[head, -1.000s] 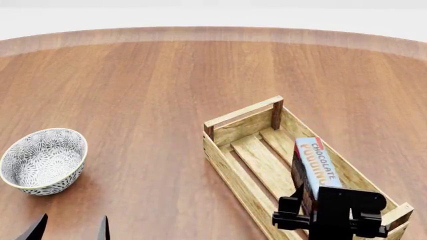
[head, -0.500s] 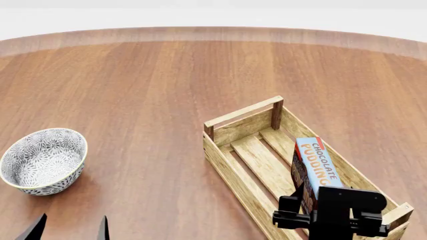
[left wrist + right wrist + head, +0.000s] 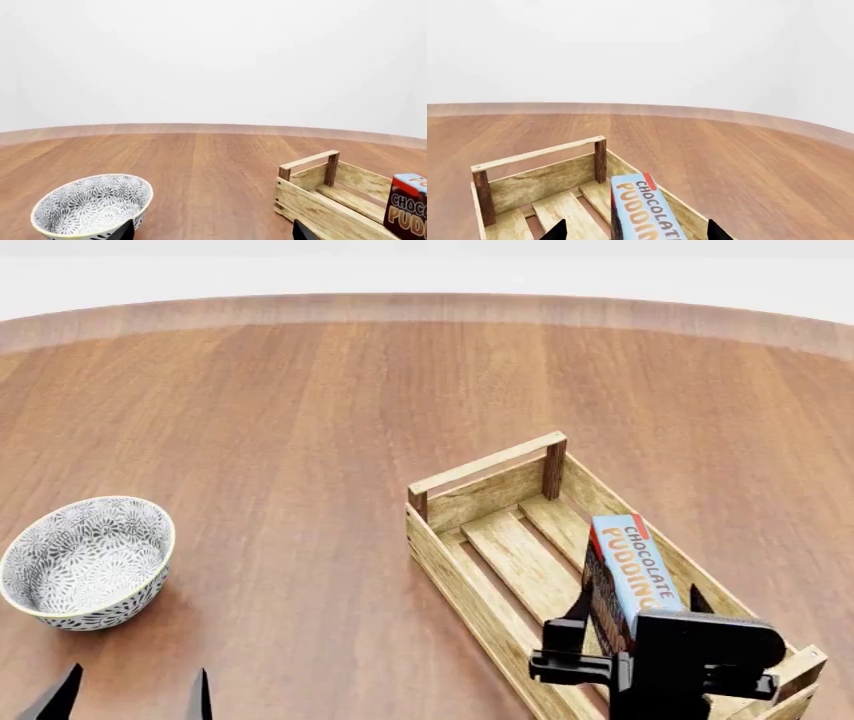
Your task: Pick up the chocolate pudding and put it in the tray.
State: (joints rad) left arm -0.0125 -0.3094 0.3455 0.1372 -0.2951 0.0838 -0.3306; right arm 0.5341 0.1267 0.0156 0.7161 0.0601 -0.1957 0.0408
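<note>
Right end effector (image 3: pixel 638 602): standing open, fingers spread to either side of the chocolate pudding (image 3: pixel 633 568) with a visible gap on both sides, gripping nothing. Hovering low over the near end of the tray (image 3: pixel 483 498).

Chocolate pudding: sitting inside the tray, on edge, light-blue lettered face turned up, leaning at or against the far long wall. Bottom edge hidden behind the end effector body in the head view, so contact with the slats cannot be confirmed; right wrist view showing the box (image 3: pixel 644 212) between the two dark fingertips (image 3: pixel 557 231), clear of both.

Tray: resting on the table (image 3: pixel 334 420), set at an angle, one bar handle at the far end.

Left end effector (image 3: pixel 128 692): idling at the near table edge, fingertips apart, carrying nothing, just short of the bowl (image 3: pixel 86 560).

Task status, as a judgement: pick-up complete; placement appearing complete, box released within the tray walls. Remaining: withdrawing the right arm straight up without brushing the leaning box. Risk: tipping the box flat, though remaining inside the tray either way.
</note>
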